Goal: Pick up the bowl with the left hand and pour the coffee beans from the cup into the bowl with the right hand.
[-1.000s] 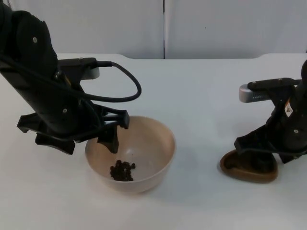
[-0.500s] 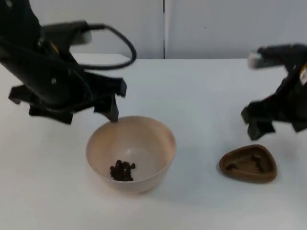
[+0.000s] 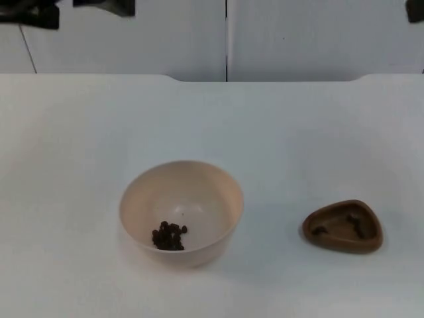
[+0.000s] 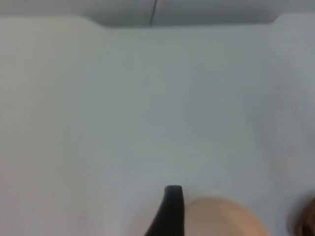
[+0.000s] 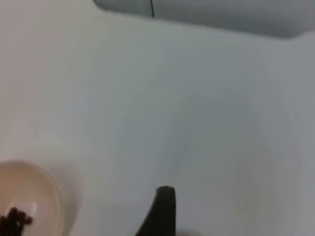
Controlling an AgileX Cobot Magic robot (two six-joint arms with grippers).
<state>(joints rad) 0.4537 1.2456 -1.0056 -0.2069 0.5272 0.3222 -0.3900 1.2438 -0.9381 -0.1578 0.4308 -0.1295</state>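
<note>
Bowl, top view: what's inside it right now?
A small pile of dark coffee beans lies in the bowl, toward its near-left side. The near wall hides the lowest inside edge there.

left hand (image 3: 66,8) cropped, right hand (image 3: 416,10) cropped

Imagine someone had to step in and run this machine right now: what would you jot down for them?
Left gripper and right gripper are raised at the far corners over the partition, both still rising and away from the things.
The bowl stands on the white table with the coffee beans inside it.
The brown cup sits to its right, apart from it.
Done: beans are in the bowl.
Left: nothing that I can see.
</note>
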